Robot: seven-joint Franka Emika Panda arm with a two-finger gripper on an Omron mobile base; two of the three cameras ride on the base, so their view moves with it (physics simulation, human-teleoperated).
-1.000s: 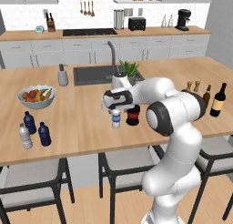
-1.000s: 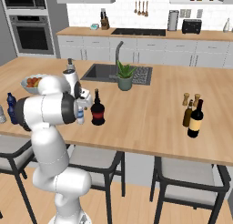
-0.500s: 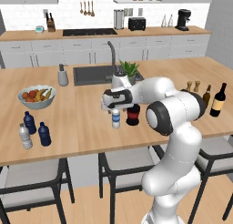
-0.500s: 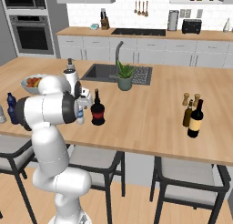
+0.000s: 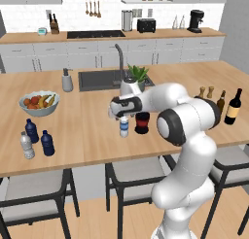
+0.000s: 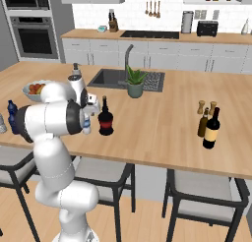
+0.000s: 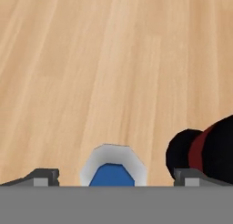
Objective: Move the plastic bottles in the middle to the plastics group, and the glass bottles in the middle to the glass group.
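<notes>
Hovering over the wooden island counter (image 5: 92,136), the gripper (image 5: 123,115) stands spread directly above the clear bottle (image 5: 124,127), fingertips (image 7: 43,176) flanking its blue cap without touching; bare wood lies ahead, and the squat black bottle (image 6: 105,120) with its red label crowds just beside one finger

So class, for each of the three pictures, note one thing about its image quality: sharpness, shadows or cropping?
Left base view: soft, slightly blurred render, so the small clear bottle with the blue label band has fuzzy edges. Right base view: flat, even light, with only faint shadows on the wooden island counter. Hand view: that bottle's blue cap and the squat black bottle are cropped at the bottom.
</notes>
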